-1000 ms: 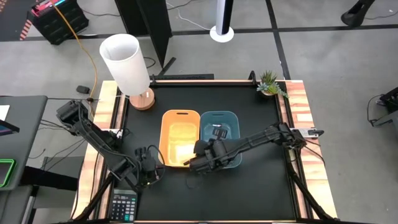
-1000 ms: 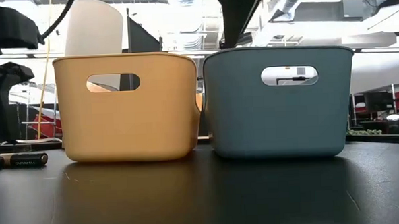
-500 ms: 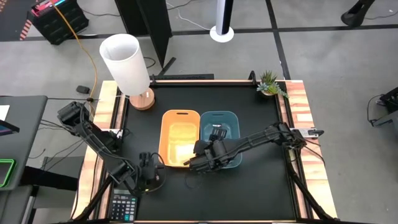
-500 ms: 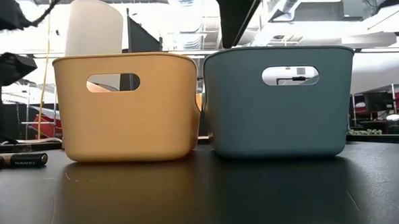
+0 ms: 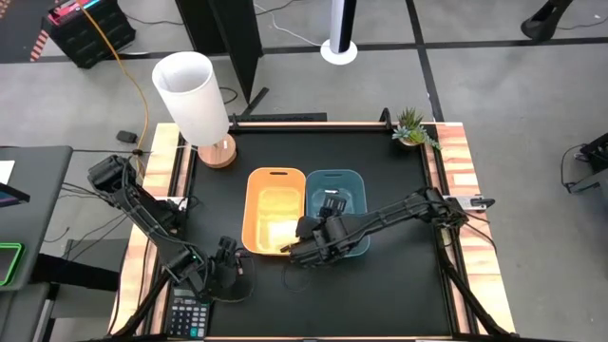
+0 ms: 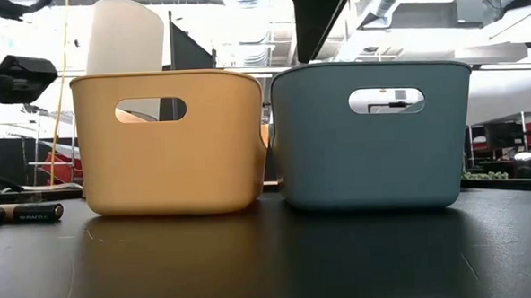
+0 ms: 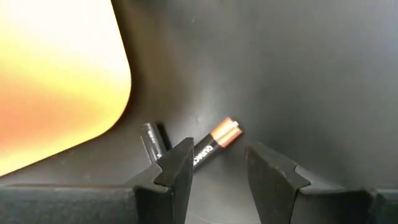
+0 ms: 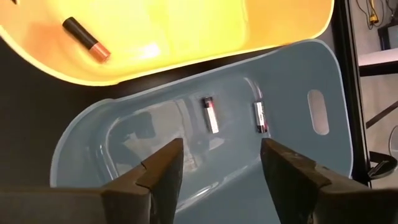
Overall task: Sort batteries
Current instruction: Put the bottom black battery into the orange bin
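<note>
Left gripper (image 7: 217,165) spread above battery (image 7: 215,140), pickup underway; lower and pinch next. Right gripper (image 8: 221,163) spread over blue bin (image 8: 298,74).

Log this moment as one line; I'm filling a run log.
left gripper: open over copper-tipped battery on table | right gripper: open, empty, above blue bin | orange bin: one battery

In the left wrist view we see one battery (image 7: 214,140) partly hidden behind a finger (image 7: 176,171), and a second battery (image 7: 151,140) cut short by it. In the low view, a battery (image 6: 30,213) lies at the edge, its label small but readable.
</note>
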Controlling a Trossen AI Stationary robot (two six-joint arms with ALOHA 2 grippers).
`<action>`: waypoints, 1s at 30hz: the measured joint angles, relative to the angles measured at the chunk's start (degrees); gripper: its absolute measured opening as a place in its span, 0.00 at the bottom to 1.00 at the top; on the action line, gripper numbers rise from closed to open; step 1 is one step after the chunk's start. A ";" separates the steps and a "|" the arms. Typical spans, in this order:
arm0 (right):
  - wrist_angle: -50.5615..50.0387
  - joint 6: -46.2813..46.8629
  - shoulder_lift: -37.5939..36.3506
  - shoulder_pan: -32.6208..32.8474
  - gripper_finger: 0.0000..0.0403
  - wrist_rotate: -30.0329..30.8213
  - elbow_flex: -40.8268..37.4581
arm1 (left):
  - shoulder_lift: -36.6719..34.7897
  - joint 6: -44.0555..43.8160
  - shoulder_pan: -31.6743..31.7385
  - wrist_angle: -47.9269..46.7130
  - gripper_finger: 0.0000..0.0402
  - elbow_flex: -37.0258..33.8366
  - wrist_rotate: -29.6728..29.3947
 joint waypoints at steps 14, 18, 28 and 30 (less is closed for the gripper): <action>0.42 0.06 0.02 0.84 0.56 0.00 0.00 | 0.27 5.45 4.03 -0.20 0.33 0.00 5.24; 0.43 0.02 0.02 0.88 0.56 -0.02 0.00 | 3.39 6.54 4.16 -0.19 0.33 -0.02 6.07; 0.49 0.30 0.04 1.03 0.56 -0.02 -0.02 | 8.97 6.64 4.51 3.58 0.33 0.32 4.66; 0.51 0.30 0.04 1.03 0.56 -0.02 -0.02 | 9.01 5.76 4.74 3.52 0.33 0.35 5.56</action>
